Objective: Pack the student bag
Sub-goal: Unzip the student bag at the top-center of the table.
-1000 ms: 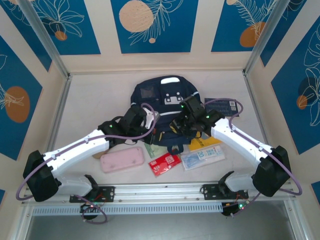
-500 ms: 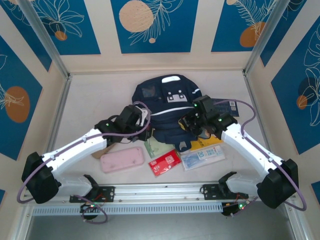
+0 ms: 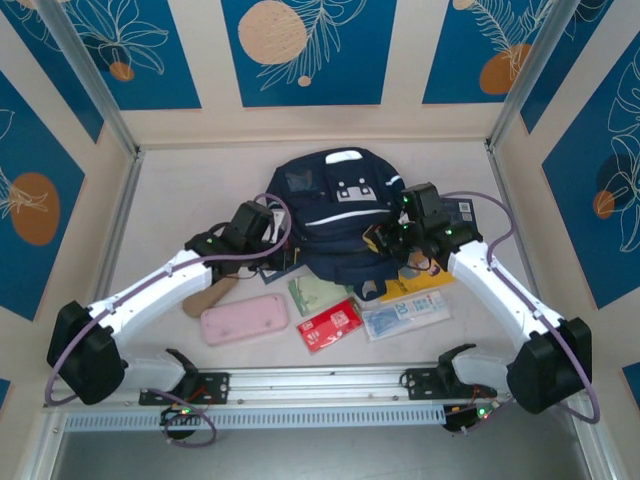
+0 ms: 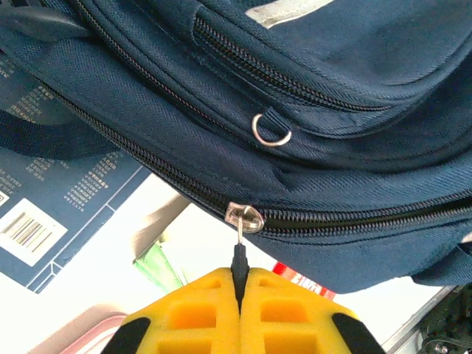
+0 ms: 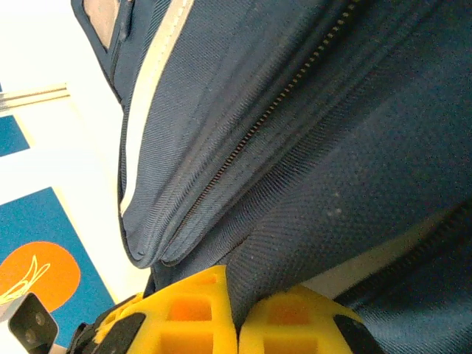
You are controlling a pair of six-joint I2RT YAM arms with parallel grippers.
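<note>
Your student bag (image 3: 338, 218) lies front side up in the middle of the table, closer to the back wall than to the arm bases. Its long axis runs from near to far. The end with the small white label points at the back wall, and the fuller, bunched end faces you. The shell is a tightly woven navy fabric with a fine grain. Thin white reflective stripes (image 5: 147, 96) cross it, and several dark coil zips follow the curved seams.

Your left gripper (image 4: 239, 284) has its yellow ribbed pads pressed flat together on the thin black zipper pull (image 4: 238, 258). The pull hangs from a silver slider (image 4: 245, 217) on the bag's lower zip. Just above that, a small metal D-ring (image 4: 271, 130) sits in a fabric loop.

Your right gripper (image 5: 236, 310) is at the bag's right flank, with its yellow pads pinched closed on a fold of the navy cloth.

A navy booklet (image 4: 44, 214) with a barcode label lies partly under the bag's left edge. On the table nearer you are a smooth pink rounded pencil case (image 3: 245, 320), a red packet (image 3: 332, 326) and a clear plastic sleeve (image 3: 405, 312).
</note>
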